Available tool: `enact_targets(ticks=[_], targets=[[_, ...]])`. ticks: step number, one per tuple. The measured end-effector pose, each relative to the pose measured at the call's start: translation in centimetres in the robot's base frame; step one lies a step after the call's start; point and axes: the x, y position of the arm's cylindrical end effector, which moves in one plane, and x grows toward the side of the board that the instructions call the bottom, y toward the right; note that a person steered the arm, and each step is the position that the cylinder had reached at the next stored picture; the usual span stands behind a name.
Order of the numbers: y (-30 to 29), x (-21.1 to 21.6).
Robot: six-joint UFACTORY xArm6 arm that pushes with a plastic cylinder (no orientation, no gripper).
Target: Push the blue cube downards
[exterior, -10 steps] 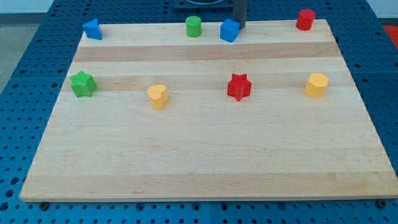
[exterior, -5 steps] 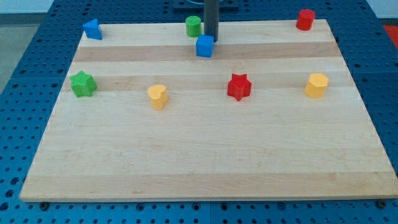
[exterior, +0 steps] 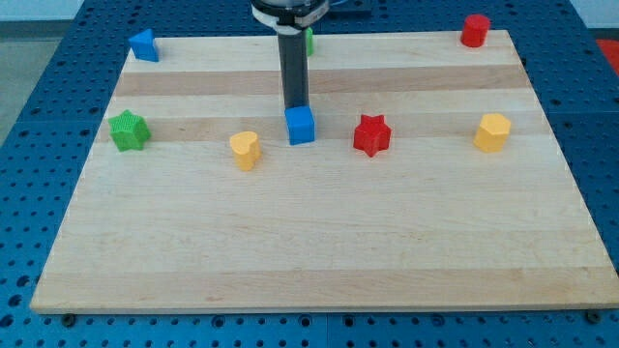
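No jaws are fitted; the arm ends in a plain rod, so nothing is gripped or held. My tip (exterior: 295, 106) is set at the top edge of the blue cube (exterior: 301, 125), apparently touching it, slightly toward the view's left of the cube's centre.

The blue cube is located in the middle row of blocks on the table (exterior: 319, 251). It lies between the yellow block (exterior: 245, 150) on the view's left and the red star (exterior: 371, 134) on the view's right, near both but touching neither.

Further out, a green star (exterior: 128, 130) is seen at the view's left edge and a second yellow block (exterior: 492, 132), faceted, at the view's right. Along the view's top, a blue block (exterior: 143, 44) sits at the left corner and a red block (exterior: 474, 30) at the right. A green block (exterior: 309, 40) is mostly hidden behind the rod, so its shape cannot be made out.

Judgement: the cube is already well down from the top edge, and open board remains below it.

Risks noted:
- Contact is off-centre, so the cube may be rotated and slip off my tip toward the view's right.
- A drift to either side could carry the cube into the red star or the yellow block, disturbing them.
- If the cube yaws, my tip may slide past it and the push be lost.
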Motion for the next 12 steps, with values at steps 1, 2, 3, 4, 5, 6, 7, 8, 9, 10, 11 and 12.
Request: enact_targets(ticks=[1, 2, 3, 4, 5, 6, 7, 8, 9, 10, 11, 12], targets=[[0.0, 2.1], [0.3, 4.2], [2.2, 5.9], [4.2, 7.1], [4.3, 7.5], [4.1, 7.5], [4.1, 7.5], [3.1, 7.5], [0.2, 7.5], [-1.9, 7.5], [-2.9, 8.7], [-1.6, 11.0]])
